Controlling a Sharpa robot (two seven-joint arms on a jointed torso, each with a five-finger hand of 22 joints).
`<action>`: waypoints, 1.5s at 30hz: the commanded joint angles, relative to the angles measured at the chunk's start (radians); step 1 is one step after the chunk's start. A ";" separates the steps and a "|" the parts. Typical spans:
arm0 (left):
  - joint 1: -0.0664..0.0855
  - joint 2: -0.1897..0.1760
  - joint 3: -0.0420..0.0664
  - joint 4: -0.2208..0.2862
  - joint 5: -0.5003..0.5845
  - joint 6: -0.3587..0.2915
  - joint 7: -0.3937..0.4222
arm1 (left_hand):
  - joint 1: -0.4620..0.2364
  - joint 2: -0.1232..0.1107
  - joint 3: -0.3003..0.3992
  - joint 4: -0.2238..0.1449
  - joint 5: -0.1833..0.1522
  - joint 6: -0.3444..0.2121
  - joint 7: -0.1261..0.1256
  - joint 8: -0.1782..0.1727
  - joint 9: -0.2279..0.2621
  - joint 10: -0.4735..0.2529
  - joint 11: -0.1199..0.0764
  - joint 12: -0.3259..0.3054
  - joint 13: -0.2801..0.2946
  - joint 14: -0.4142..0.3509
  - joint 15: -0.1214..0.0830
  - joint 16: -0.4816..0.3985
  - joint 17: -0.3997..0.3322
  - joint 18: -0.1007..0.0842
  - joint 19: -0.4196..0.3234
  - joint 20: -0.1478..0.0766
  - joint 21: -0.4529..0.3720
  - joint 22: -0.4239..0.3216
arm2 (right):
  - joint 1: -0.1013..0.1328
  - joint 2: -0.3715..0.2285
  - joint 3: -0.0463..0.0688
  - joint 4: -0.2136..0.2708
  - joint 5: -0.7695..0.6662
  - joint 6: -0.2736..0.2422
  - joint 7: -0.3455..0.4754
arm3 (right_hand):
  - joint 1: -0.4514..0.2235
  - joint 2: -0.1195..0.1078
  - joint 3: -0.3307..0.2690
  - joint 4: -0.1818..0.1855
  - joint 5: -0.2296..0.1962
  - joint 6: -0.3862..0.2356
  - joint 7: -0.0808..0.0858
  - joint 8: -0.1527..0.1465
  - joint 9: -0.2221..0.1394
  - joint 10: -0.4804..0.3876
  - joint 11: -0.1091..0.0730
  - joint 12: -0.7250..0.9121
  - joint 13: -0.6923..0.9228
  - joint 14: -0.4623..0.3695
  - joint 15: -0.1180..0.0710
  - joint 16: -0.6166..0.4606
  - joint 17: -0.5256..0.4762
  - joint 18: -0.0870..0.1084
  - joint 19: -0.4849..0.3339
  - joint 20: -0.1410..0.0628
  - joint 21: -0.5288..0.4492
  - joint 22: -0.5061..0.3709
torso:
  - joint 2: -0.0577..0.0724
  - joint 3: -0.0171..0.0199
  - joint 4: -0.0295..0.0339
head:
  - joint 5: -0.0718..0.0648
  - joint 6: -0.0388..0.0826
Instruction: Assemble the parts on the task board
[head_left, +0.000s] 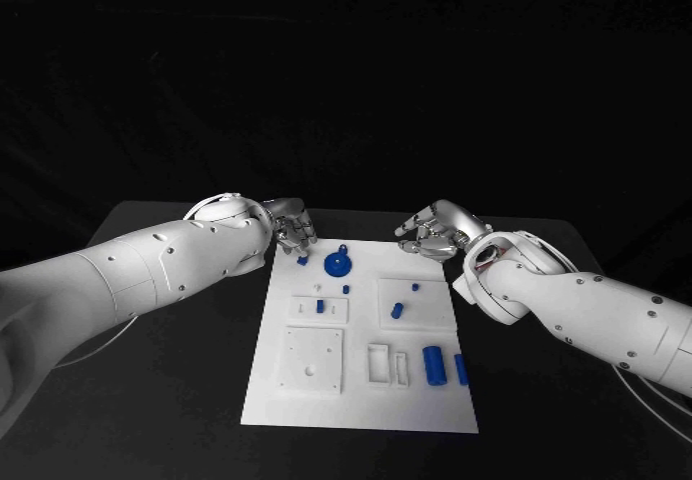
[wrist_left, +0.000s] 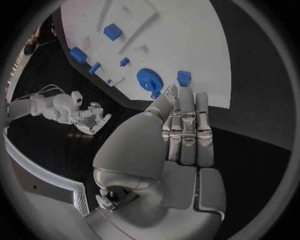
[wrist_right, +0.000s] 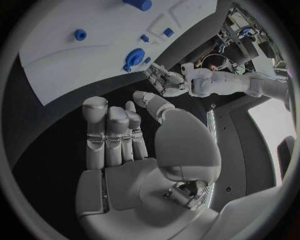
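Nearest the camera, lower middle of the head frame: white task board (head_left: 361, 400) on the black surface (head_left: 173, 400), long axis running away up the frame. Left to right: left hand (head_left: 293, 228) at the board's far left corner, fingers straight and side by side, holding nothing; small blue block (head_left: 303, 261) just below it; blue gear (head_left: 336, 265) next, lying flat near the board's far edge; blue cylinders (head_left: 434, 365) lower right; right hand (head_left: 437, 233) past the far right corner, fingers loosely apart, empty. Judged nearer the gear: left hand, gear lying toward the camera and rightward from its fingertips (wrist_left: 186, 95).
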 joint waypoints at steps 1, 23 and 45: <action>-0.002 0.002 -0.002 -0.002 -0.115 -0.012 0.046 | -0.011 -0.005 -0.003 -0.010 -0.010 -0.021 -0.001 -0.004 -0.002 -0.028 -0.003 -0.004 0.000 -0.001 0.008 -0.005 0.000 0.008 -0.008 0.001 0.005 0.023 | 0.000 0.000 0.001 0.001 -0.001 -0.001 0.007 | -0.002 0.000 -0.007 0.001 0.003 -0.008 -0.001 -0.002 -0.001 -0.004 0.000 -0.001 -0.001 -0.004 0.004 -0.004 -0.001 0.008 0.031 0.002 -0.005 0.078 | 0.000 0.0008 0.0012 | 0.001 0.000; -0.020 0.019 -0.006 -0.030 -0.156 0.050 0.024 | -0.018 -0.002 0.002 -0.008 -0.010 -0.040 0.014 -0.004 -0.004 -0.130 0.007 -0.008 -0.002 0.013 0.011 0.014 0.006 0.014 0.006 0.007 -0.010 0.023 | 0.000 0.000 0.001 0.005 -0.001 0.000 0.006 | -0.002 0.000 -0.007 0.001 0.003 -0.008 -0.001 -0.002 -0.001 -0.004 0.000 -0.001 -0.001 -0.004 0.004 -0.004 -0.001 0.008 0.031 0.002 -0.005 0.078 | 0.000 0.0015 0.0014 | 0.004 -0.005; -0.039 0.037 -0.008 -0.062 -0.154 0.050 0.029 | -0.039 0.011 0.048 0.002 -0.002 -0.025 0.018 -0.004 -0.004 -0.109 0.007 -0.010 -0.003 0.030 0.007 0.093 0.027 0.022 0.016 0.005 0.022 0.025 | 0.000 0.003 0.001 0.006 -0.001 0.000 0.006 | -0.002 0.000 -0.007 0.002 0.003 -0.008 -0.001 -0.002 -0.001 -0.004 0.000 0.000 0.000 -0.004 0.004 -0.004 -0.001 0.008 0.031 0.002 -0.006 0.079 | -0.002 0.0023 0.0026 | 0.023 0.006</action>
